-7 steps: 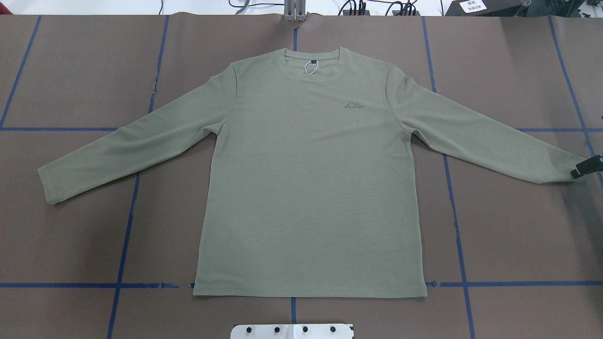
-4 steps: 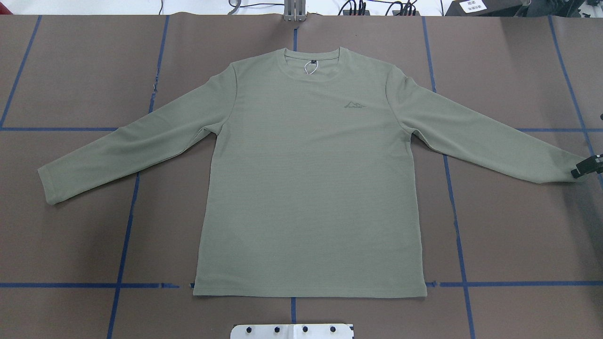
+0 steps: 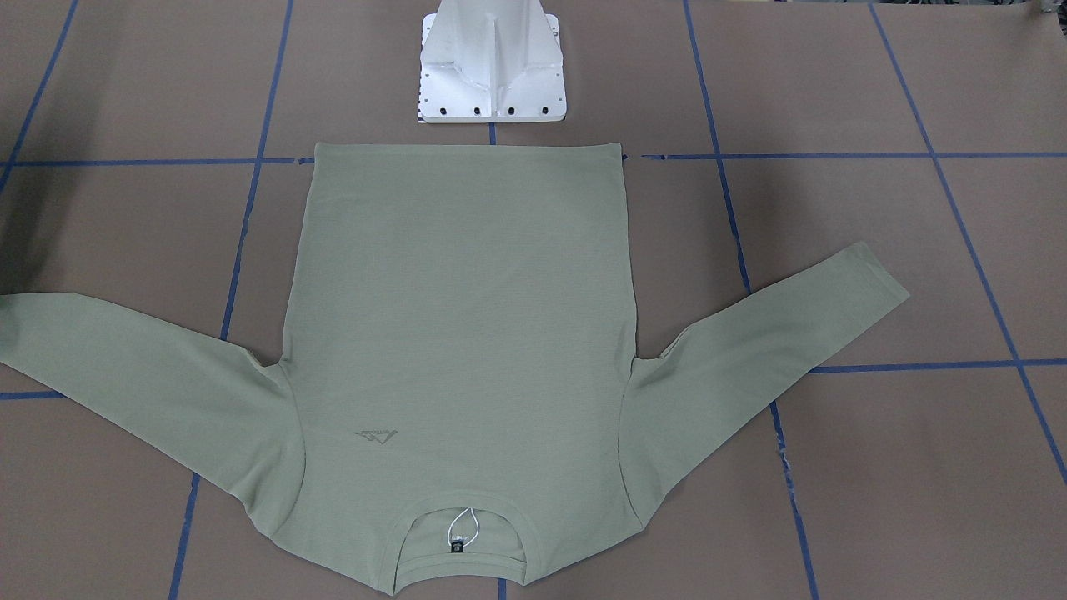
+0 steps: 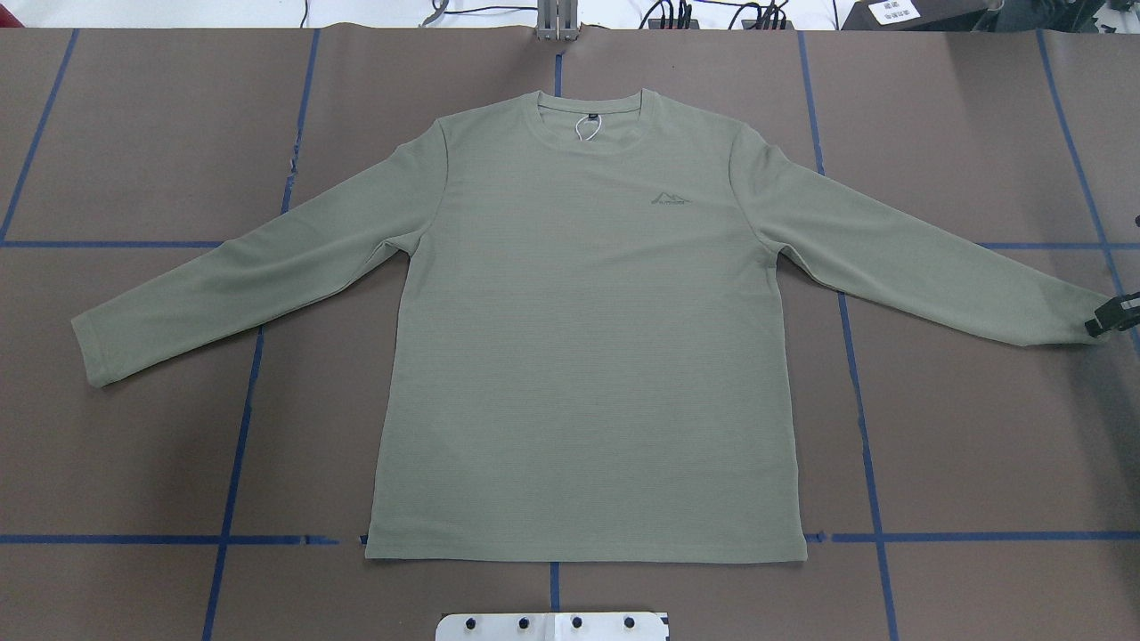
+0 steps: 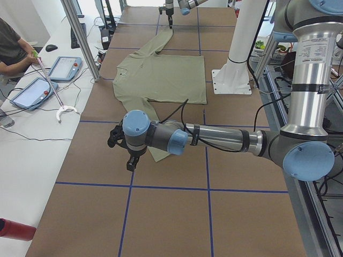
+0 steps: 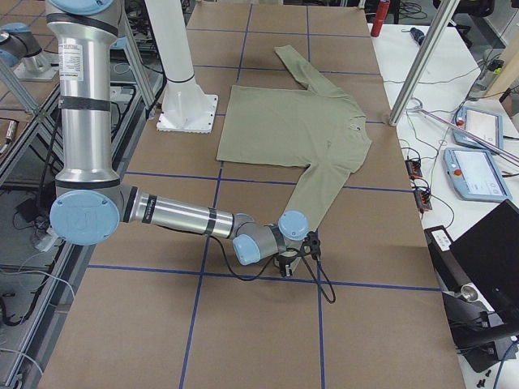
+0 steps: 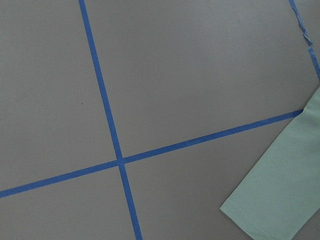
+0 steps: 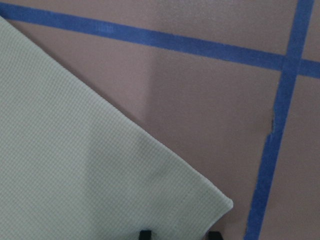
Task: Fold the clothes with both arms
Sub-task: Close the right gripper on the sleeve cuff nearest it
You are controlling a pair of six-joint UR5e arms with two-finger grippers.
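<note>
Looking across the table [image 4: 134, 463], I'd say the folding has not really started. The shirt [image 4: 579, 356] lies flat and face up in the middle, hem toward the robot and neck away from it, with both sleeves spread out to the sides and no fold anywhere in it. What seems to be under way is the first pick-up at the cuffs. The right fingers [image 8: 145, 233] are down at the end of the right sleeve [image 4: 935, 267], standing apart with the cuff's edge between them, half open and now closing on the cloth. The left fingers [image 5: 130, 160] hang above bare table just beside the end of the left sleeve [image 4: 223, 285]. From that side view alone I cannot tell how far open they are, though the cuff near them lies flat and ungripped. By my reckoning everything is left to do: gripping both cuffs, bringing the sleeves in over the body, then folding the body itself.
</note>
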